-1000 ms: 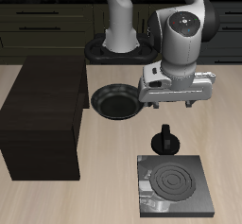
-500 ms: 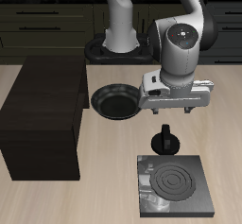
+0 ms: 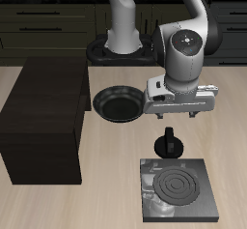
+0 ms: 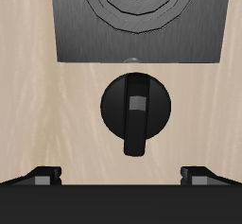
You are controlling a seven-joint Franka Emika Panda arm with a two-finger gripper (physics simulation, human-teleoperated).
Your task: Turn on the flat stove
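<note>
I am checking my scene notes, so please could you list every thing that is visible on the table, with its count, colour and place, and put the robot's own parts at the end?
flat stove: one, dark grey plate with a black coil, near the table's front edge.
knob: one, black, standing on the table just behind the stove, ahead of the gripper's fingers in the wrist view.
frying pan: one, round, black, farther back, between the box and the gripper.
box: one, big, dark brown, beside the pan.
table: one, light wood.
round base: one, black, at the table's back, under the arm.
arm: one, white and grey, reaching forward.
gripper: one, above and behind the knob, fingers apart, holding nothing.
</note>
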